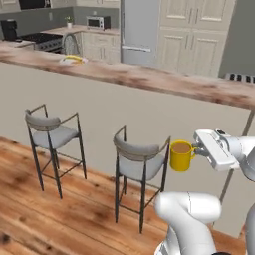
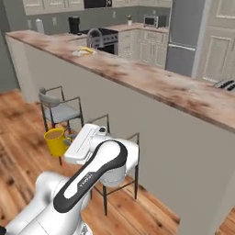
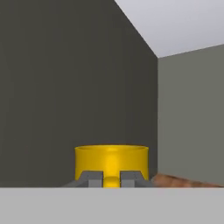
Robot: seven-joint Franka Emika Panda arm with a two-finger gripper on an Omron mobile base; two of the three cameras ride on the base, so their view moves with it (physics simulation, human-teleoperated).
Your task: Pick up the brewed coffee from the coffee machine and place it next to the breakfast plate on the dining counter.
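Note:
The brewed coffee (image 1: 181, 155), a small yellow mug with brown liquid, hangs upright in the air in front of the dining counter's beige front. My gripper (image 1: 195, 149) is shut on its side handle. From the right base view, the mug (image 2: 56, 141) sits left of the white hand, gripper (image 2: 69, 142) at its handle. In the hand view the mug (image 3: 111, 162) stands just beyond my fingertips (image 3: 90, 178), gripper (image 3: 111, 180) clamped on the handle. The breakfast plate (image 1: 73, 60) with a banana lies far left on the dining counter (image 1: 149, 77). The black coffee machine (image 2: 74, 25) stands on the far kitchen counter.
Two grey bar stools (image 1: 50, 135) (image 1: 138, 162) stand on the wood floor before the counter front, both farther from me than the mug. A sink faucet (image 1: 69, 42), stove, microwave (image 1: 98, 22) and grey fridge (image 1: 138, 30) lie beyond the counter.

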